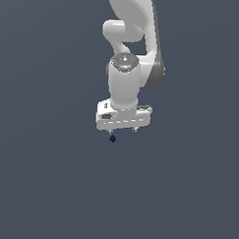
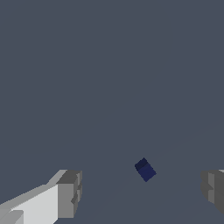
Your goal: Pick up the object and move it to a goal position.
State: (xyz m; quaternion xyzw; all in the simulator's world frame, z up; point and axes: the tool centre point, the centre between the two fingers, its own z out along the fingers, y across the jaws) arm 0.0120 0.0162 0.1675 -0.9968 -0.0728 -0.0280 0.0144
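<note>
The object [image 1: 112, 138] is a tiny dark navy-blue cube, seen just below the white hand in the exterior view. In the wrist view the object [image 2: 145, 169] lies on the grey surface between the two grey fingertips, nearer the far side of the gap. My gripper [image 1: 123, 130] hangs pointing down over it, and my gripper [image 2: 140, 192] is open wide, with one fingertip [image 2: 70, 192] and the other fingertip [image 2: 214, 188] well apart and nothing touching the cube.
The white arm [image 1: 132, 38] rises behind the hand toward the upper edge of the exterior view. A plain dark grey-blue surface [image 1: 40, 187] fills everything else.
</note>
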